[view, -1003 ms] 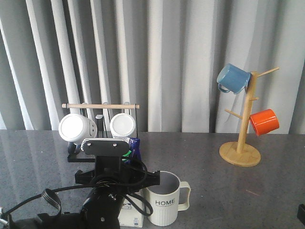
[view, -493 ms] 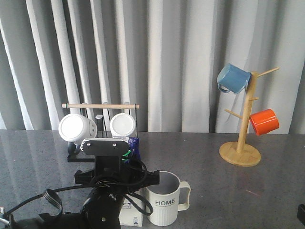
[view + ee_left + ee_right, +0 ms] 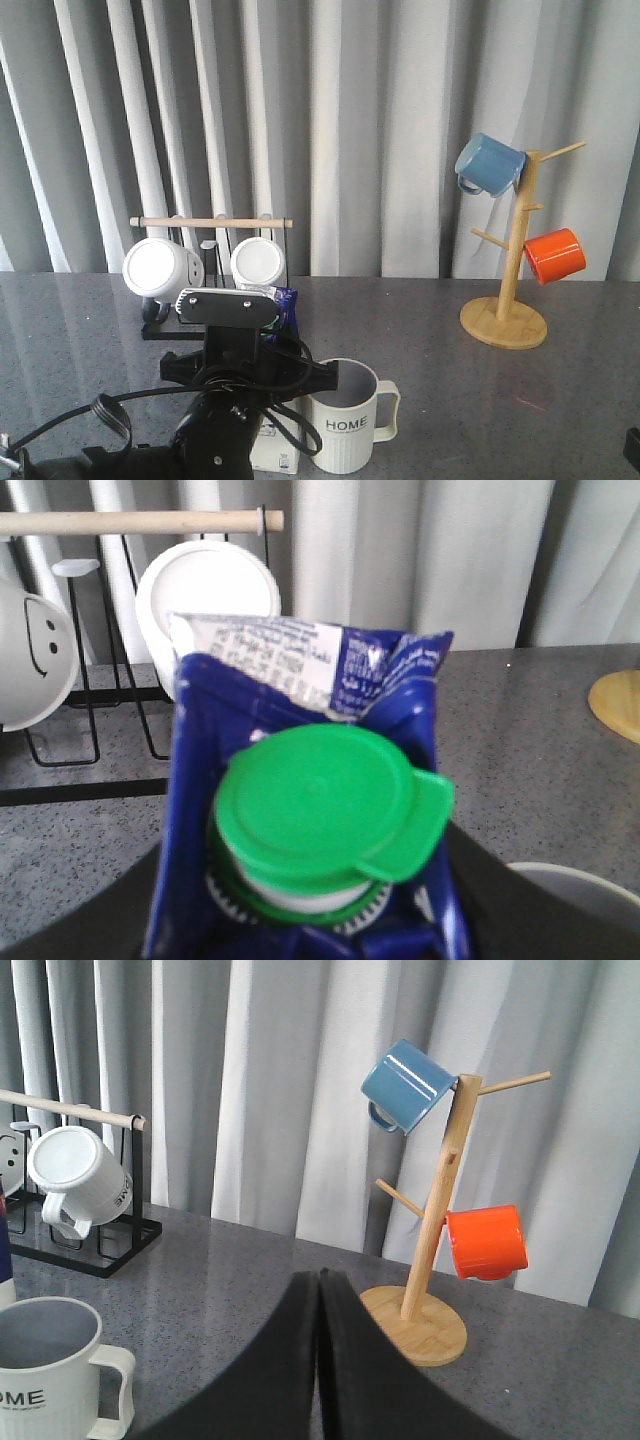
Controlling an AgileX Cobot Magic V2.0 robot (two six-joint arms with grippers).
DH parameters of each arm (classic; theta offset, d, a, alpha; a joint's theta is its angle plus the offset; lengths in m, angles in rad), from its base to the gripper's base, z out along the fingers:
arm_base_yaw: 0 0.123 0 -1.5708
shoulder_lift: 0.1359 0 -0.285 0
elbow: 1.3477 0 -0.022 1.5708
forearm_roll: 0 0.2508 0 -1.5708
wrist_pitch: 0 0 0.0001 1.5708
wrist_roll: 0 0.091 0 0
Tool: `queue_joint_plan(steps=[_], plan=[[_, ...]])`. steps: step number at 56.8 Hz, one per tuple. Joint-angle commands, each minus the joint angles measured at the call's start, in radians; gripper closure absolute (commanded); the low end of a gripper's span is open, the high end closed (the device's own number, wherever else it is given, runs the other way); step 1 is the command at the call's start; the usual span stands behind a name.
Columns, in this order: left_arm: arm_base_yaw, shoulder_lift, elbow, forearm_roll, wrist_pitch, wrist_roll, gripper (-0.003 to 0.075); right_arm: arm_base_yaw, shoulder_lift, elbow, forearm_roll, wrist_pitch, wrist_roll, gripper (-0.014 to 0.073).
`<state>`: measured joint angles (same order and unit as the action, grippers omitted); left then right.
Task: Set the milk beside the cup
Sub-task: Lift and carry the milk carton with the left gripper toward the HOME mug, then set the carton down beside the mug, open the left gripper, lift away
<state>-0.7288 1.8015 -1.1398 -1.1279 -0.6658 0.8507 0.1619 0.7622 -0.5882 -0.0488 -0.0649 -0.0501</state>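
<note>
Front view, count: one milk (image 3: 283,305) carton, one cup (image 3: 348,417) with "HOME" on it, two white mugs (image 3: 158,267) on a black wire rack (image 3: 160,330), one blue mug (image 3: 489,165) and one orange mug (image 3: 553,256) on a wooden mug tree (image 3: 507,285).
Milk, place: it is just beside the cup, on the cup's left. Most of it hides behind the left arm (image 3: 225,400). Its bottom white corner shows low down, close to the cup.
Milk, way it points: it stands up tall, long side going up and down. In the left wrist view its green cap (image 3: 325,820) faces the camera, and the folded top edge is above the cap.
Cup, way it points: open end up, handle to the right, grey inside.
Left gripper (image 3: 320,920): its dark fingers (image 3: 520,920) sit on both sides of the carton, close against it. I cannot tell if they squeeze it or have let go.
Right gripper (image 3: 318,1360): its two fingers are pressed together with nothing between them. It is low at the right edge of the front view, well apart from the milk.
Table (image 3: 450,400): dark grey, speckled and a bit shiny.
Room: long pale grey curtains (image 3: 380,130) hang behind the table.
Rack: it has a wooden rod (image 3: 212,222) on top and stands behind the milk.
Mug tree: it stands far right, well apart from the cup.
</note>
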Motion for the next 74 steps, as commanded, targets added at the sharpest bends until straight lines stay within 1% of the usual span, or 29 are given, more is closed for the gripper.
queue_joint_plan(steps=[1, 3, 4, 8, 11, 13, 15, 18, 19, 30, 41, 47, 50, 52, 54, 58, 59, 60, 61, 63, 74], plan=[[-0.003, -0.033, -0.022, 0.022, 0.002, 0.024, 0.0585, -0.005, -0.003, -0.028, -0.010, -0.072, -0.007, 0.0602], [-0.003, -0.034, -0.022, 0.022, 0.001, 0.017, 0.0530, -0.005, -0.003, -0.028, -0.010, -0.072, -0.007, 0.0602], [-0.003, -0.034, -0.022, 0.022, 0.001, 0.017, 0.0519, -0.005, -0.003, -0.028, -0.010, -0.072, -0.007, 0.0602], [-0.003, -0.034, -0.022, 0.021, 0.002, 0.017, 0.0399, -0.005, -0.003, -0.028, -0.010, -0.072, -0.007, 0.0602], [-0.003, -0.034, -0.022, 0.021, 0.000, 0.017, 0.0298, -0.005, -0.003, -0.028, -0.010, -0.072, -0.007, 0.0602], [-0.003, -0.034, -0.022, 0.013, -0.002, 0.017, 0.0204, -0.005, -0.003, -0.028, -0.010, -0.072, -0.007, 0.0602], [-0.003, -0.034, -0.022, 0.007, -0.003, 0.017, 0.0139, -0.005, -0.003, -0.028, -0.010, -0.072, -0.007, 0.0602], [-0.003, -0.034, -0.022, -0.002, -0.005, 0.018, 0.0009, -0.005, -0.003, -0.028, -0.010, -0.072, -0.007, 0.0602], [-0.003, -0.034, -0.022, -0.009, -0.005, 0.017, -0.0019, -0.005, -0.003, -0.028, -0.010, -0.072, -0.007, 0.0602], [-0.003, -0.043, -0.022, -0.012, 0.007, 0.020, -0.0004, -0.005, -0.003, -0.028, -0.010, -0.072, -0.007, 0.0602], [-0.003, -0.123, -0.022, -0.009, 0.030, 0.045, 0.0009, -0.005, -0.003, -0.028, -0.010, -0.072, -0.007, 0.0602], [-0.003, -0.216, -0.022, 0.000, 0.058, 0.075, 0.0039, -0.005, -0.003, -0.028, -0.010, -0.072, -0.007, 0.0602], [-0.003, -0.264, -0.022, 0.026, 0.075, 0.082, 0.0083, -0.005, -0.003, -0.028, -0.010, -0.072, -0.007, 0.0602], [-0.003, -0.291, -0.022, 0.041, 0.082, 0.080, 0.0137, -0.005, -0.003, -0.028, -0.010, -0.072, -0.007, 0.0602], [-0.003, -0.323, -0.022, 0.050, 0.089, 0.080, 0.0212, -0.005, -0.003, -0.028, -0.010, -0.072, -0.007, 0.0602], [-0.003, -0.384, -0.022, 0.050, 0.110, 0.080, 0.0412, -0.005, -0.003, -0.028, -0.010, -0.072, -0.007, 0.0602], [-0.003, -0.395, -0.022, 0.049, 0.114, 0.080, 0.0493, -0.005, -0.003, -0.028, -0.010, -0.072, -0.007, 0.0602], [-0.003, -0.410, -0.022, 0.047, 0.117, 0.080, 0.0550, -0.005, -0.003, -0.028, -0.010, -0.072, -0.007, 0.0602], [-0.003, -0.419, -0.022, 0.045, 0.122, 0.080, 0.0668, -0.005, -0.003, -0.028, -0.010, -0.072, -0.007, 0.0602], [-0.003, -0.438, -0.022, 0.039, 0.128, 0.083, 0.0730, -0.005, -0.003, -0.028, -0.010, -0.072, -0.007, 0.0602], [-0.003, -0.492, -0.021, 0.040, 0.104, 0.083, 0.0729, -0.005, -0.003, -0.028, -0.010, -0.072, -0.007, 0.0602]])
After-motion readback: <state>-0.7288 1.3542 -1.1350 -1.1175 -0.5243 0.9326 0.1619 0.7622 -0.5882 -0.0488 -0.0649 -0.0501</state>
